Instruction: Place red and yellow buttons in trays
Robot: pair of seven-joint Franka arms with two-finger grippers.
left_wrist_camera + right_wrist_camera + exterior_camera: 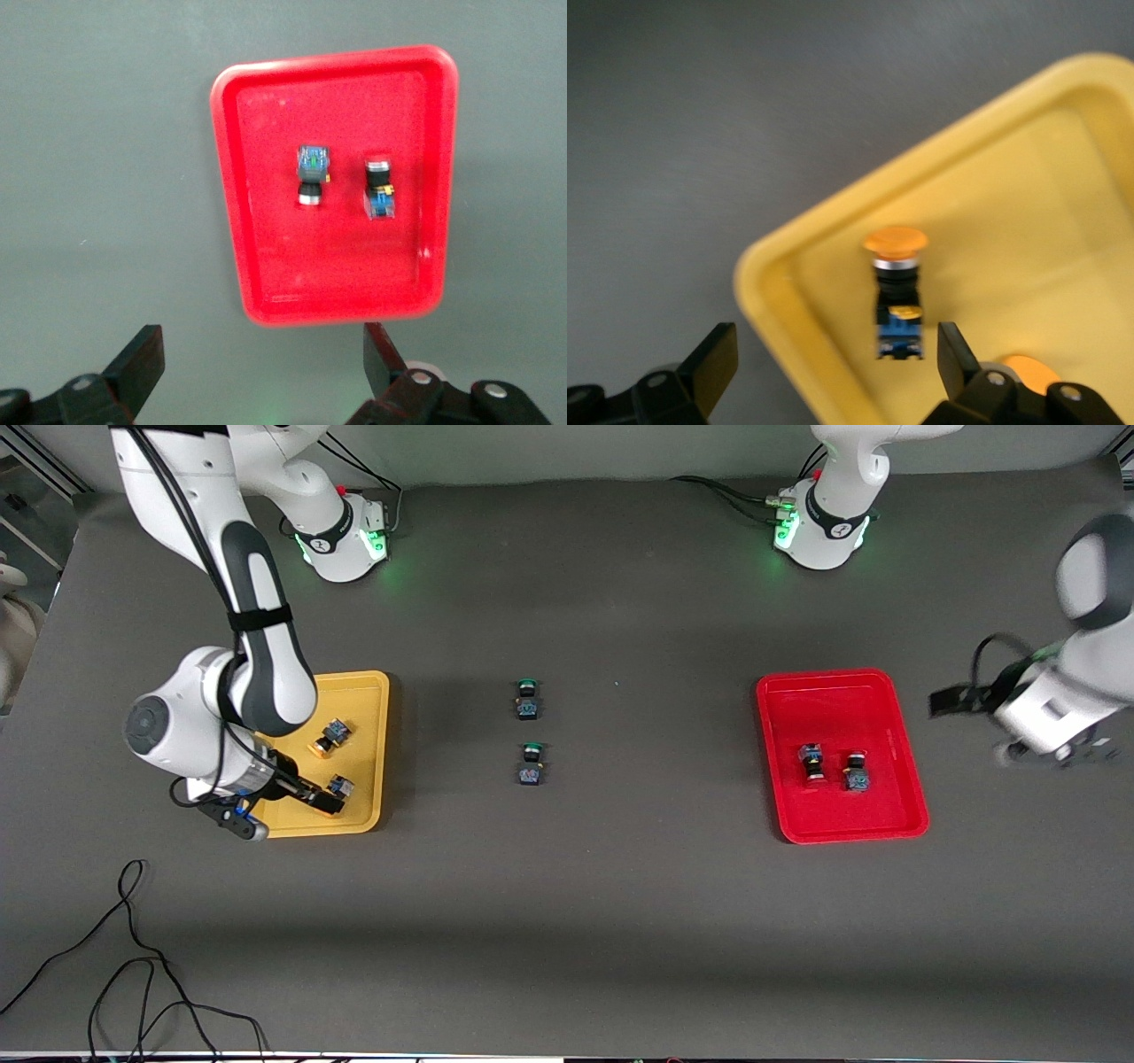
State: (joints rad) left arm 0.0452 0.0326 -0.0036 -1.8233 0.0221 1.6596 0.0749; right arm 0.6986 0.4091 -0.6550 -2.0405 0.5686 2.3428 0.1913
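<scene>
The yellow tray lies toward the right arm's end of the table and holds two yellow-capped buttons. My right gripper is open and empty over the tray's corner nearest the front camera, beside the nearer button. In the right wrist view that button lies on its side in the tray, apart from my open gripper. The red tray holds two red-capped buttons. My left gripper is off the red tray toward the left arm's end. In the left wrist view it is open and empty.
Two green-capped buttons lie on the dark table between the trays. A black cable loops on the table near the front edge at the right arm's end. The red tray and its two buttons show in the left wrist view.
</scene>
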